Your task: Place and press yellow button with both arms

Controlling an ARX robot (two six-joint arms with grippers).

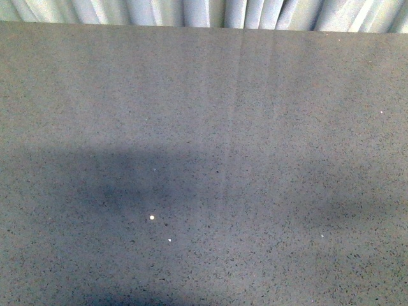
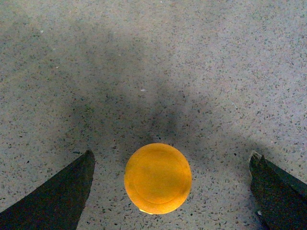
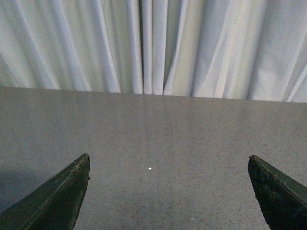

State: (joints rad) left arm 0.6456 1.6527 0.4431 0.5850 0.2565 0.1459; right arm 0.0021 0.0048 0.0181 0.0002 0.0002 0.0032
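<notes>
Tabletop (image 1: 204, 95): grey speckled stone-look surface, fills most of all 3 views (a few bright white specks on it in the front view).
Left gripper (image 2: 171, 154): angled down at the table, spread wide, its 2 dark fingers (image 2: 57, 196) far apart and holding nothing.
Yellow button (image 2: 158, 178): sits on the table between those 2 fingers with a clear gap on each side, so neither one touches it. Only the round orange-yellow cap shows from above, the body under it is hidden.
Shadow (image 2: 120, 96): big soft dark patch on the table around the button. The front view has a similar dark blotch across its left half.
Right gripper (image 3: 168, 157): also spread wide, with only speckled table showing between its fingers. It's aimed across the table rather than down at it.
Curtain (image 3: 153, 43): pale and pleated, hanging behind the table's far edge. It's clear in the right wrist view and shows as a thin strip along the top of the front view.
</notes>
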